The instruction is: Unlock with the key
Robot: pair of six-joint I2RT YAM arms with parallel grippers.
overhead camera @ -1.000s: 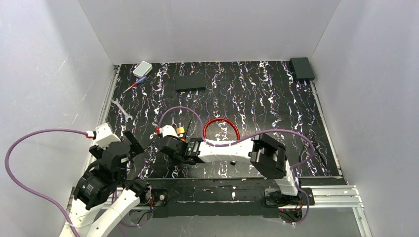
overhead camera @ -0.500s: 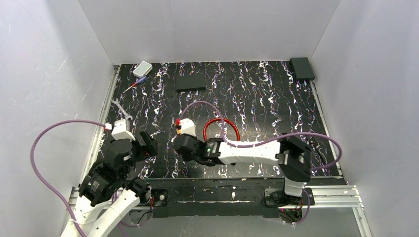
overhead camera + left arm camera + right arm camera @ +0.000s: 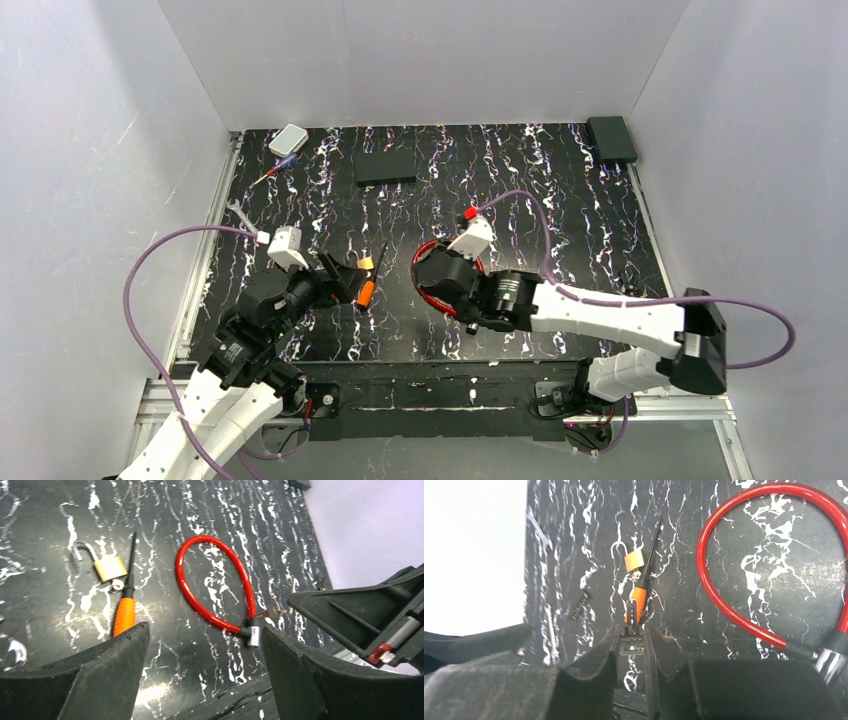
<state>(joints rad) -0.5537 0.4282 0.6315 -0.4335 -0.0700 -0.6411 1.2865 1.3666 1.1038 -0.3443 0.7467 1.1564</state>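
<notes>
A screwdriver lies flat on the black marbled table, its orange body toward the left gripper and its thin black rod pointing away. The brass padlock sits just beside the rod, perhaps touching it, and its shackle looks open at one end. The left gripper hangs low with its fingers spread wide and nothing between them. The screwdriver is just ahead of one finger and not yet inside the gap.

The step in hand seems to be unlocking the red cable lock with the key. To do it well, I would bring the gap over the metal end of the red cable lock, with one finger on each side and across its length. Close on the metal end, not on the red cable, which could slip or turn. Come down gently, so that the padlock is not pushed.

The right gripper pinches the key near the red cable lock; it should go to the lock.
</notes>
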